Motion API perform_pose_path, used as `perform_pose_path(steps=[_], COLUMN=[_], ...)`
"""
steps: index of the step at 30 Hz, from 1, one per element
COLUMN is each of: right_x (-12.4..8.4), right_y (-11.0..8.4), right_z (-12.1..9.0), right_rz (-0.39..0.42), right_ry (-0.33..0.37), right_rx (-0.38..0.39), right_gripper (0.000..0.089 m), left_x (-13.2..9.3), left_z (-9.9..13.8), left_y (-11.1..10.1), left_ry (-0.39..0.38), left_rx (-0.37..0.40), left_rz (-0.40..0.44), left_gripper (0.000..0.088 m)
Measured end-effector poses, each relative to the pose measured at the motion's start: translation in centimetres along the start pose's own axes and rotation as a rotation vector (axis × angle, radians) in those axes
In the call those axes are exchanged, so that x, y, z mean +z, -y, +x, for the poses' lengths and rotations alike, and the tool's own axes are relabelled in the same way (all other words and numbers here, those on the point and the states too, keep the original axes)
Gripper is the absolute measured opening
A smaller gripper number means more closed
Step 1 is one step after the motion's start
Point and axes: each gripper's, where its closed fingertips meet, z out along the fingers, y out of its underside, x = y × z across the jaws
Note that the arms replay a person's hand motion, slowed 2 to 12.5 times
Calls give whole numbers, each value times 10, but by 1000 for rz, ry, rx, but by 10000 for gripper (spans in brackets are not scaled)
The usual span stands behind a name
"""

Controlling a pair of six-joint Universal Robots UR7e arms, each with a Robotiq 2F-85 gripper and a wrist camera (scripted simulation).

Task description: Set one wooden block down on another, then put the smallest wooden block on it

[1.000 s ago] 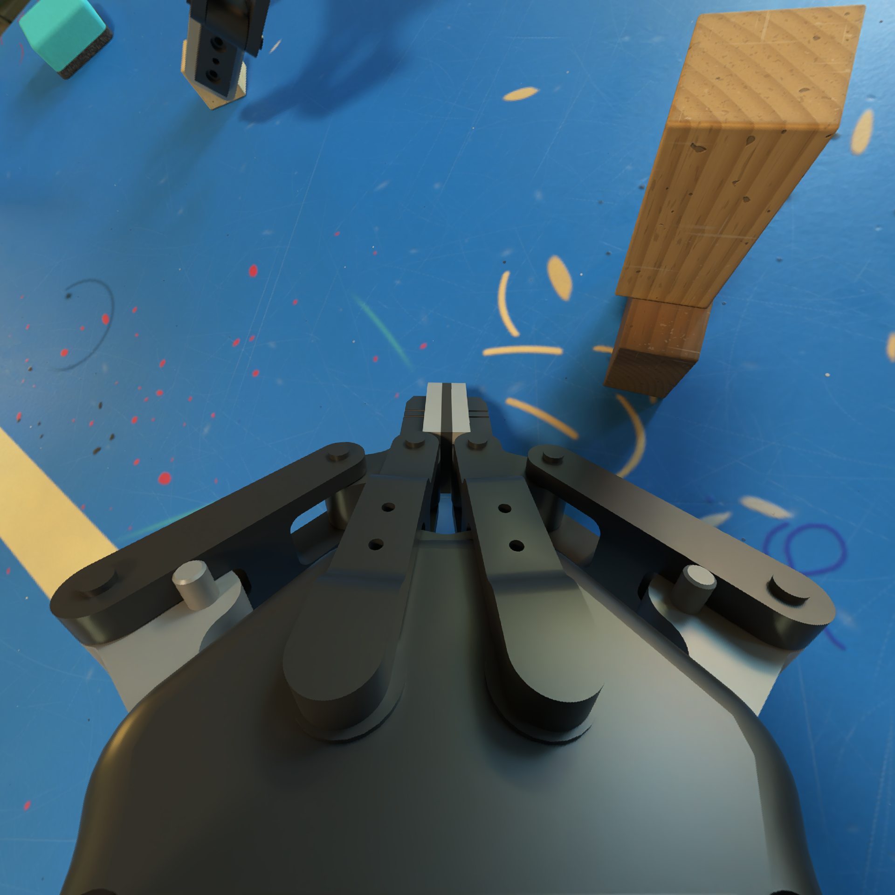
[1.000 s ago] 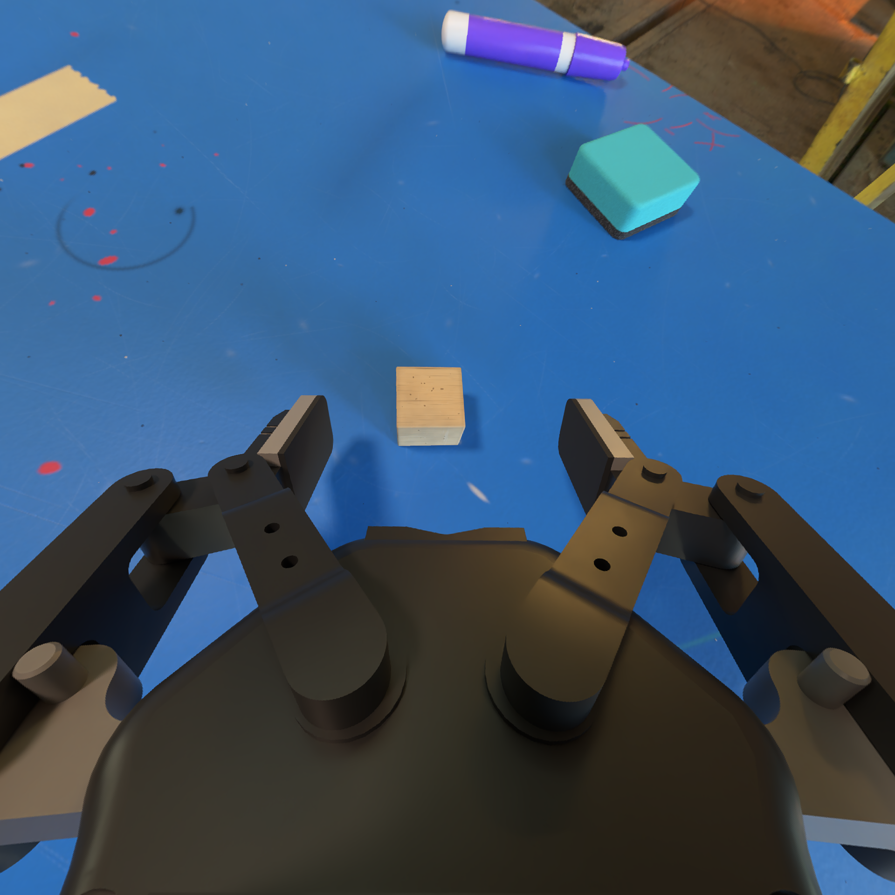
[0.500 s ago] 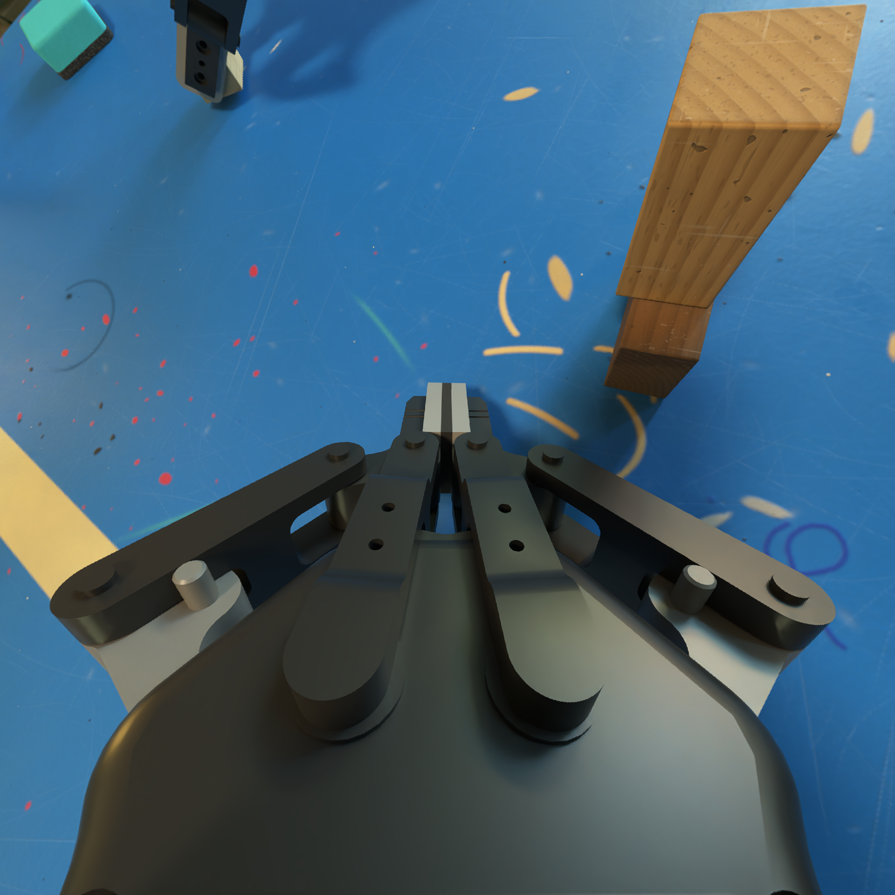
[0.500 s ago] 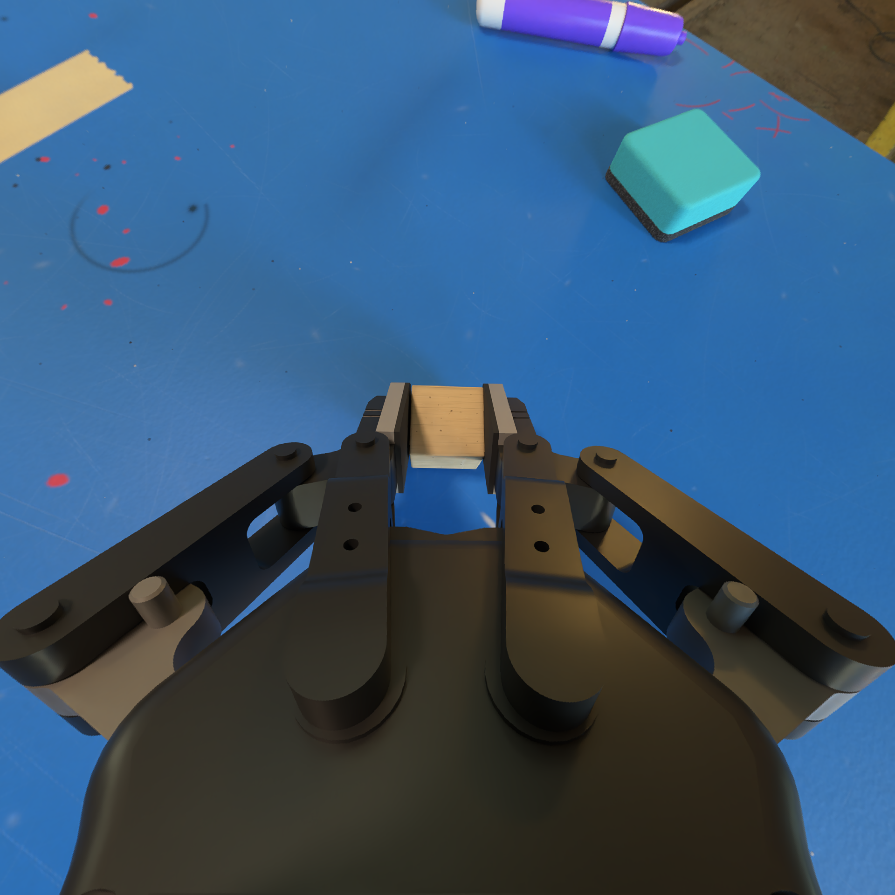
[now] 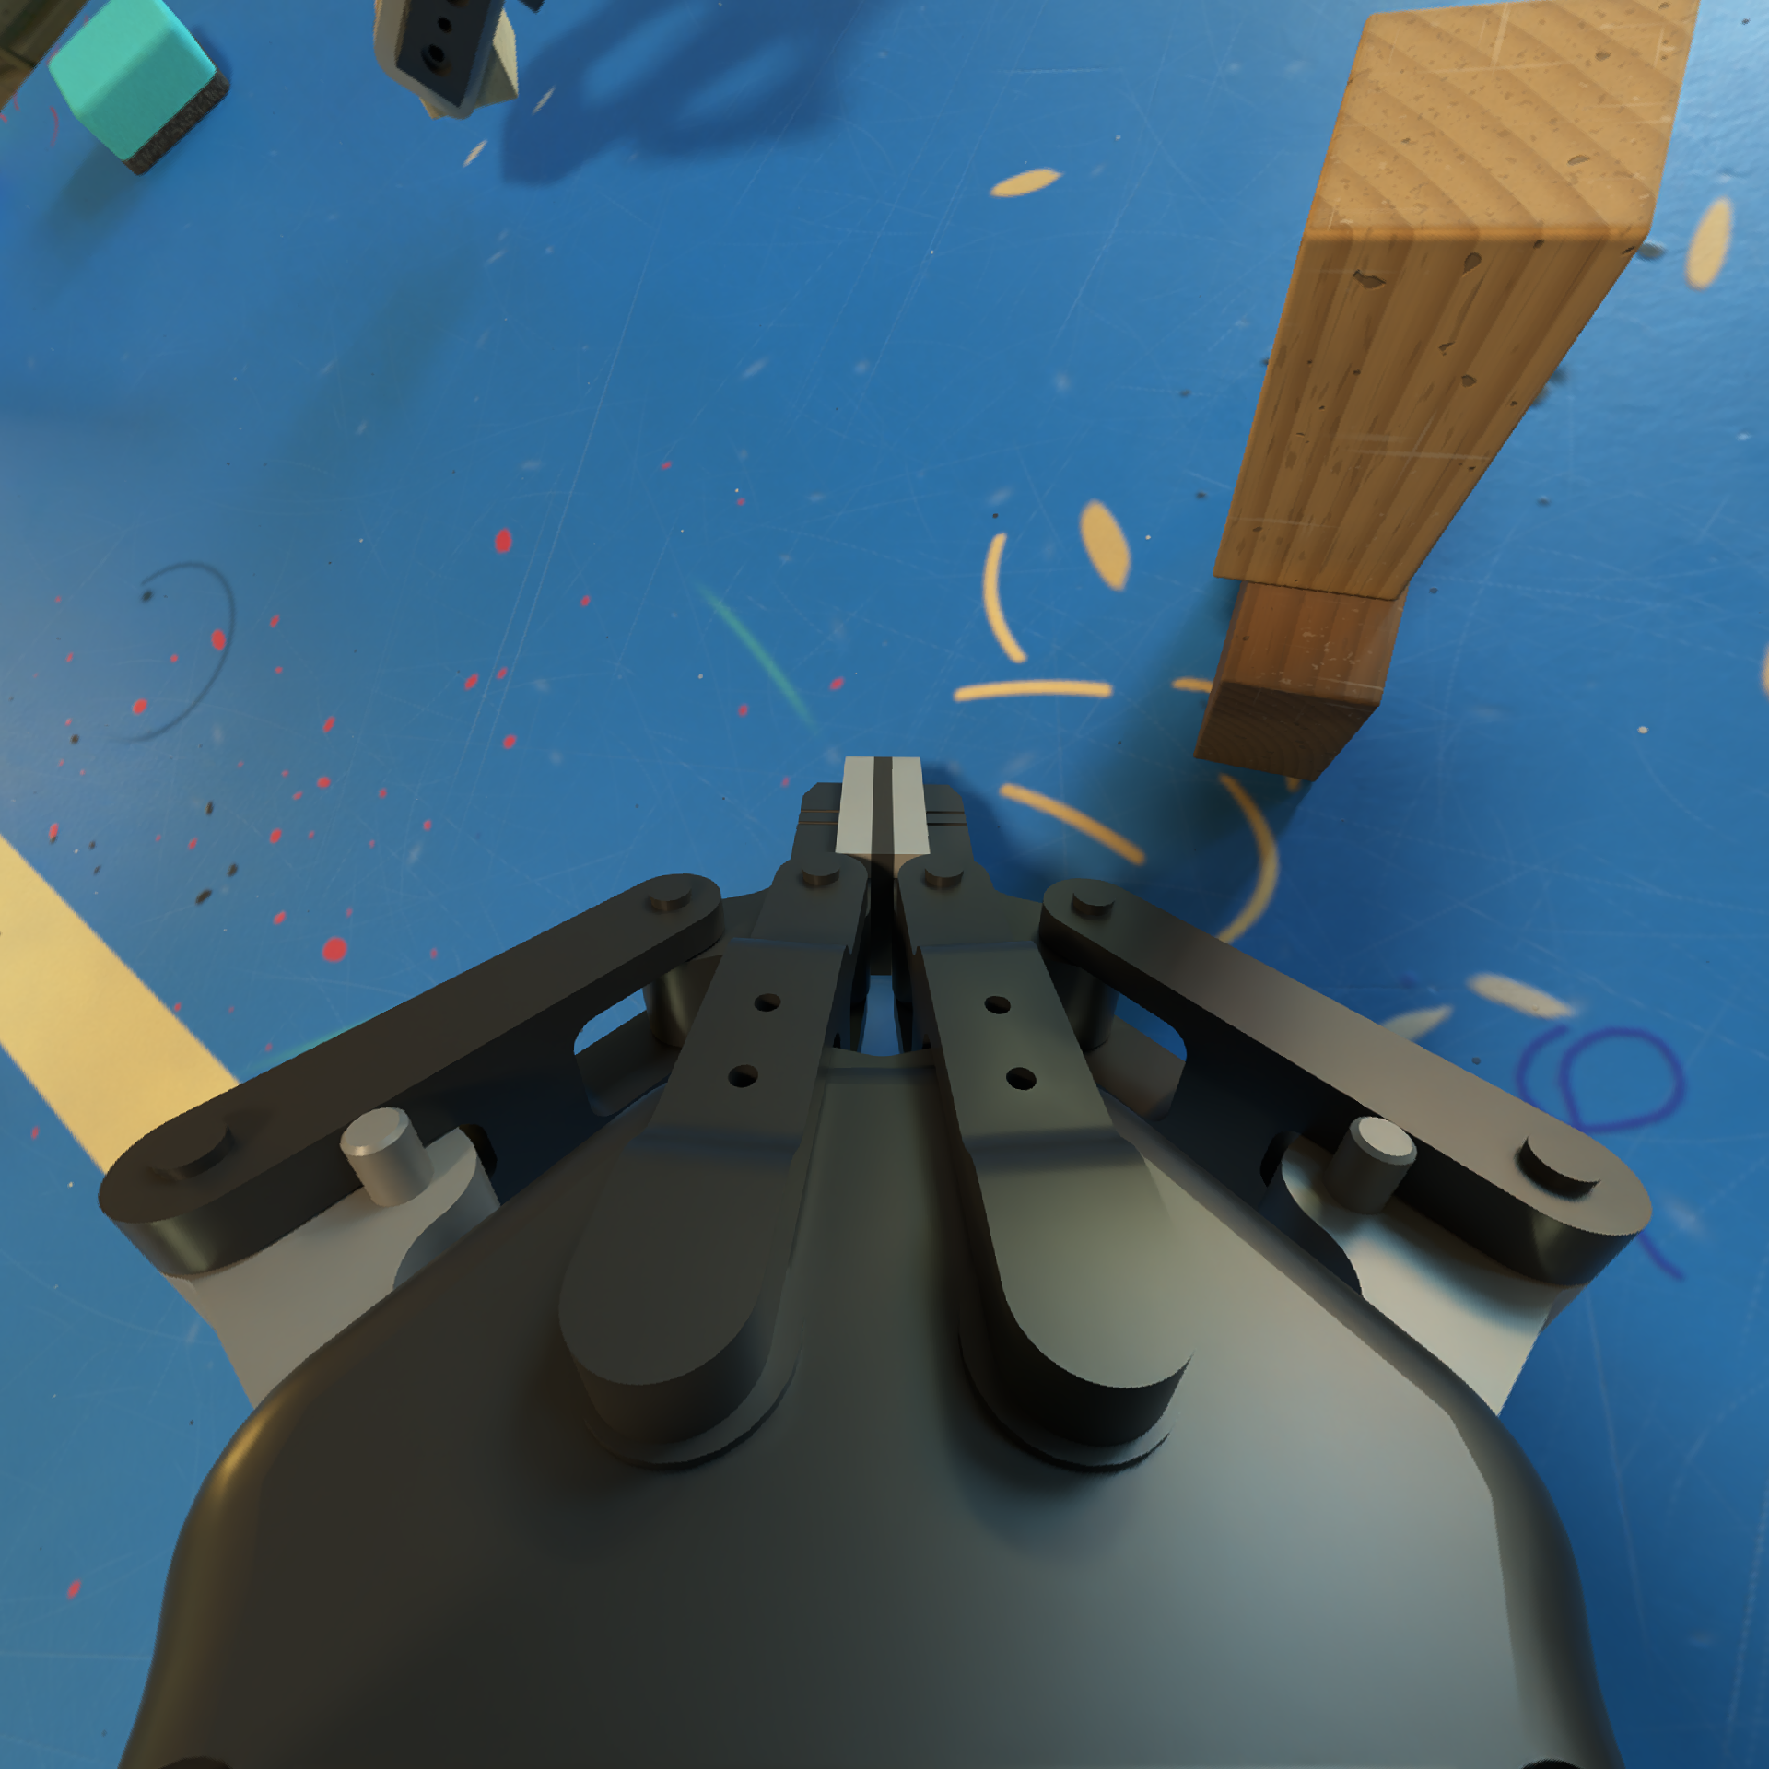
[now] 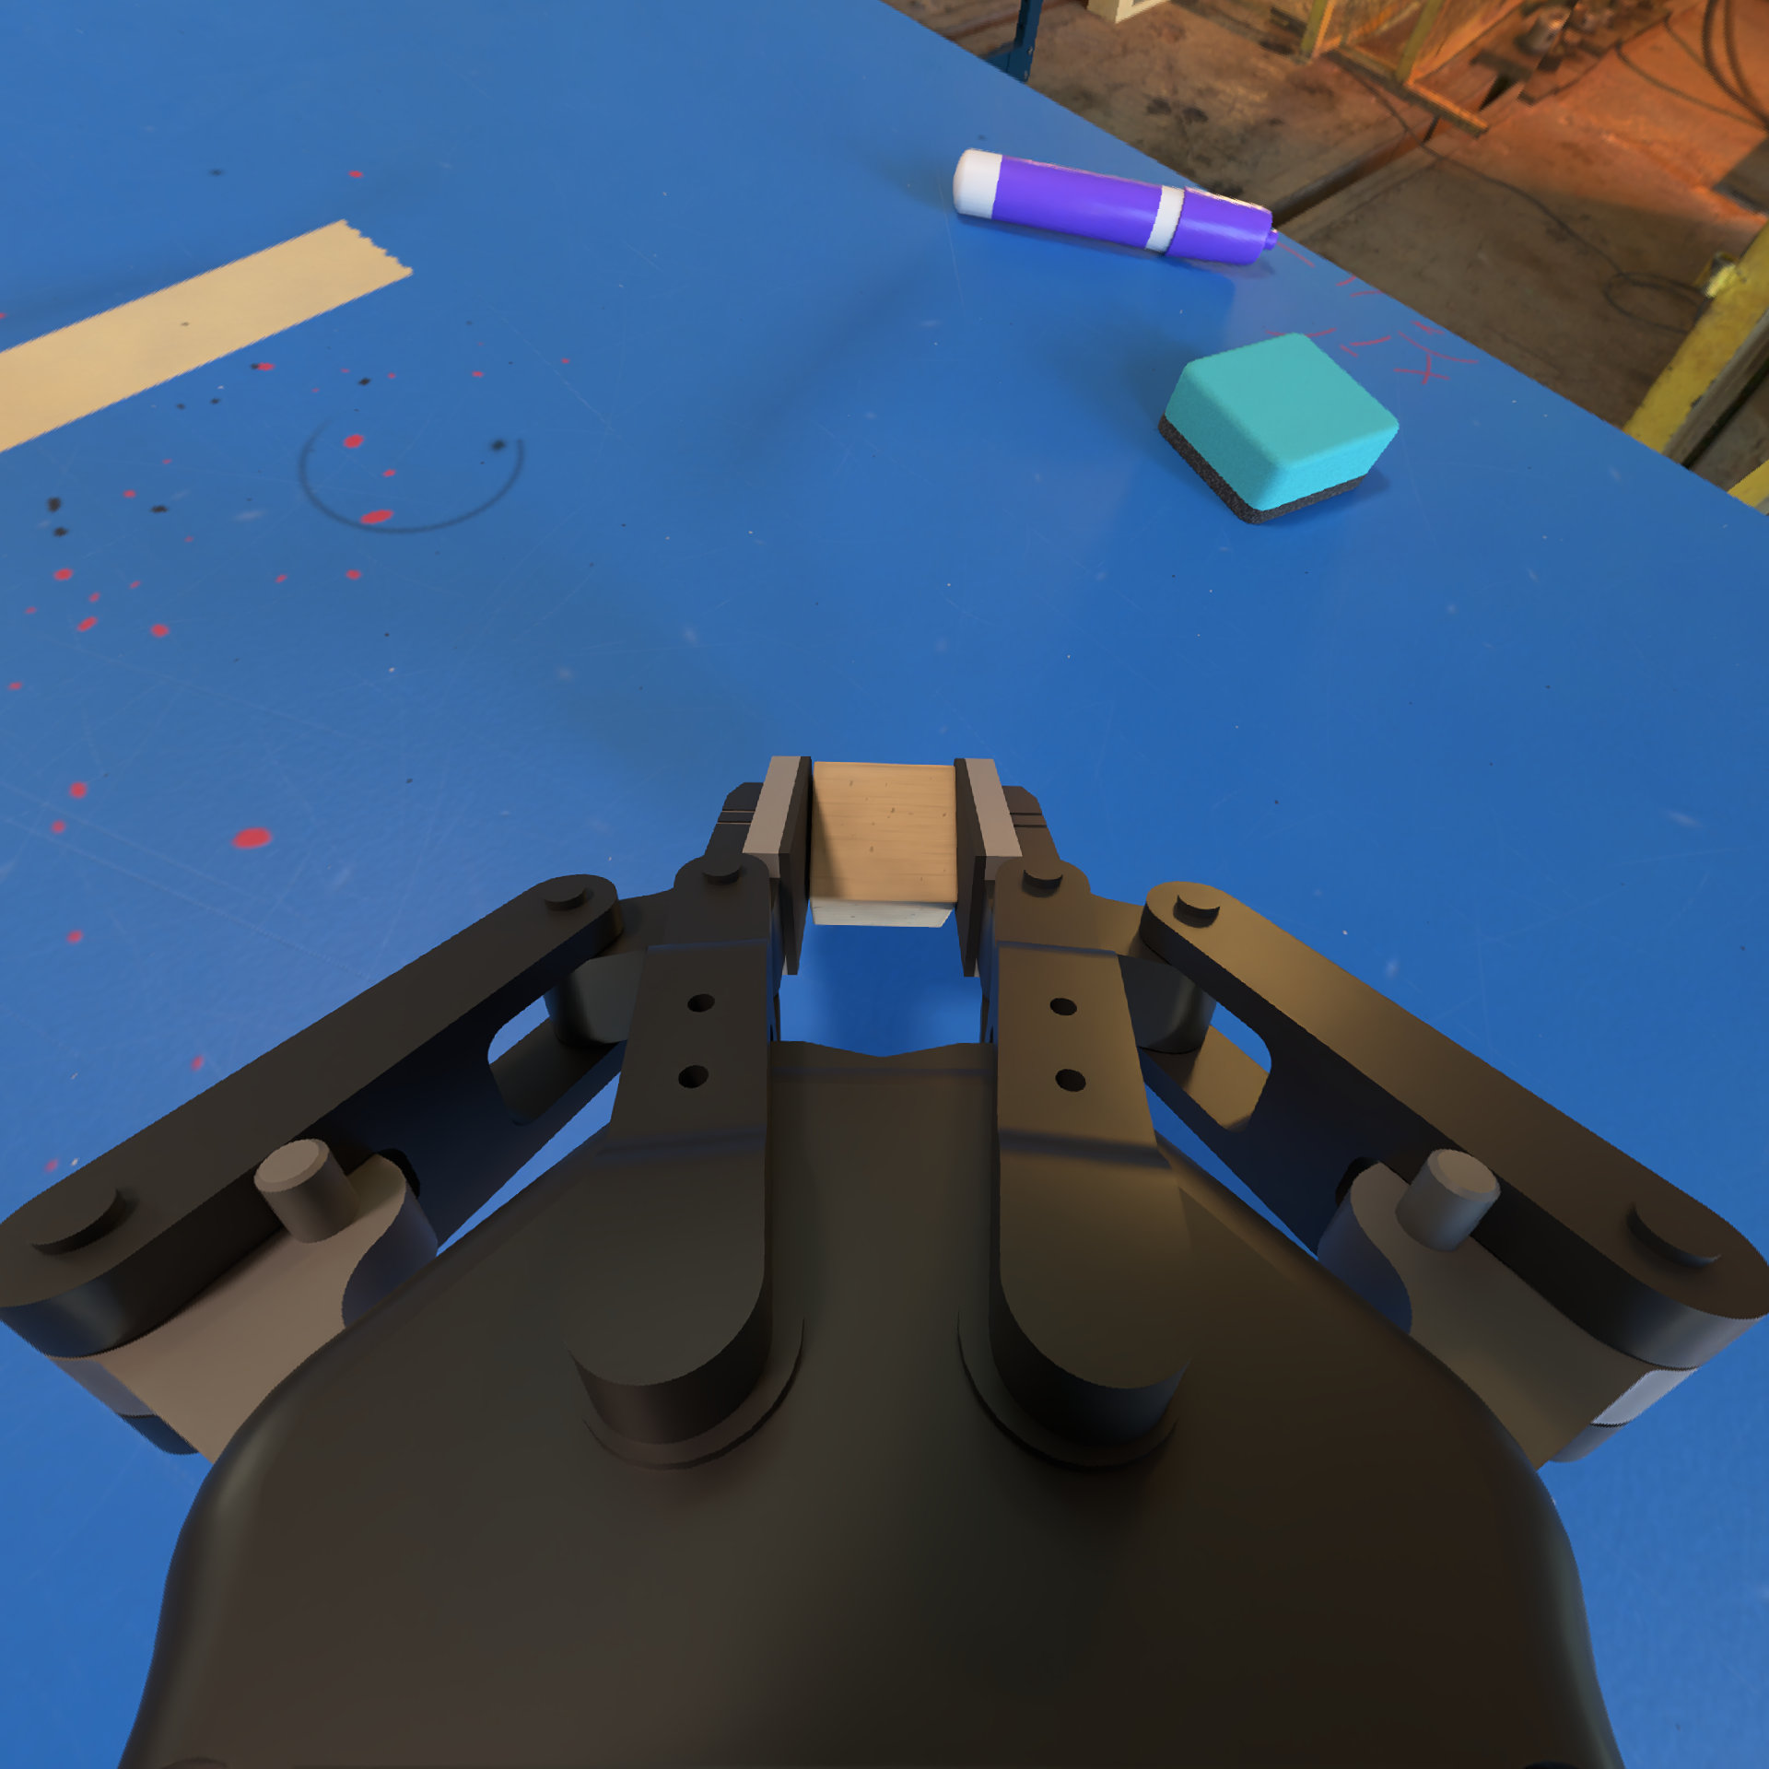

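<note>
In the left wrist view a tall light wooden block [image 5: 1436,316] stands on a darker, lower wooden block [image 5: 1292,680] on the blue table, at the right. My left gripper [image 5: 881,804] is shut and empty, left of and nearer than that stack. My right gripper [image 6: 883,833] is shut on the smallest wooden block [image 6: 883,842] and holds it above the table. In the left wrist view the right gripper [image 5: 445,57] shows at the top left, off the table, with the small block between its fingers.
A teal eraser [image 6: 1278,426] with a dark base and a purple marker [image 6: 1115,206] lie near the table's far right edge [image 6: 1532,383]. The eraser also shows in the left wrist view [image 5: 134,81]. A tan tape strip [image 6: 191,325] lies at the left.
My right gripper came down around the small block, shut on it, and has lifted it off the table. The left gripper has moved slightly; the two-block stack has not moved.
</note>
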Motion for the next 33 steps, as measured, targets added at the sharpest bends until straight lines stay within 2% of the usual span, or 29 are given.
perform_pose_path(steps=[6,14,22,33], right_x=[-18,-45,-71,-104], right_y=[-2,-3,-7,-16], right_z=[-8,-31,-56,-93], right_rz=[57,142,199,232], right_ry=[30,163,265,386], right_rx=[-20,-31,-35,-74], right_gripper=[259,259,259,259], left_x=[0,0,-1,-1], left_z=[0,-1,-3,-5], left_y=[0,0,-1,-2], left_ry=[3,10,26,37], left_rx=[10,23,35,34], left_rz=[1,1,0,-3], left_gripper=[0,0,0,0])
